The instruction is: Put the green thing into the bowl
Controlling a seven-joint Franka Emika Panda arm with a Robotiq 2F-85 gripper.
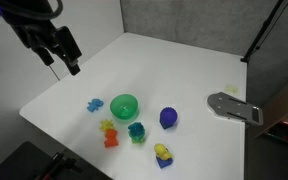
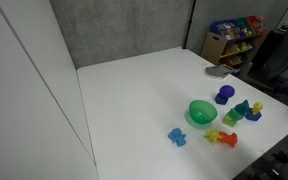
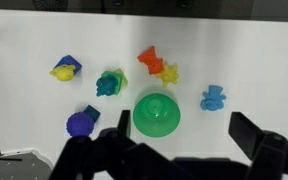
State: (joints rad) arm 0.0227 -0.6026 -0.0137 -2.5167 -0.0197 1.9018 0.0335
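Nearest the camera in an exterior view lies a yellow-and-blue toy (image 1: pixel 163 154), and to its left a pair of orange and yellow pieces (image 1: pixel 109 133). Just behind them sits the green thing (image 1: pixel 136 131), a dark teal chunk on top of a green cube, just near of the bowl (image 1: pixel 124 105) and a little to its right. In the wrist view the lighter bright-green cube (image 3: pixel 121 77) shows under it. It looks like hard moulded plastic: light, stiff, not fragile, and probably smooth enough to slip out of a shallow pinch. The knobbly outline offers few flat faces, so the safest hold would seem to be low across its two broadest opposite sides, coming straight down, with the fingers turned so neither lands on the cube. Farther back, a blue-purple ball (image 1: pixel 168 118) rests right of the bowl and a small blue piece (image 1: pixel 93 104) left of it. Farthest of all, the claw (image 1: pixel 63 66) hangs high over the far-left part of the table with its fingers spread and nothing between them. It is well apart from the green thing, which lies down and to the right of it, beyond the bowl.
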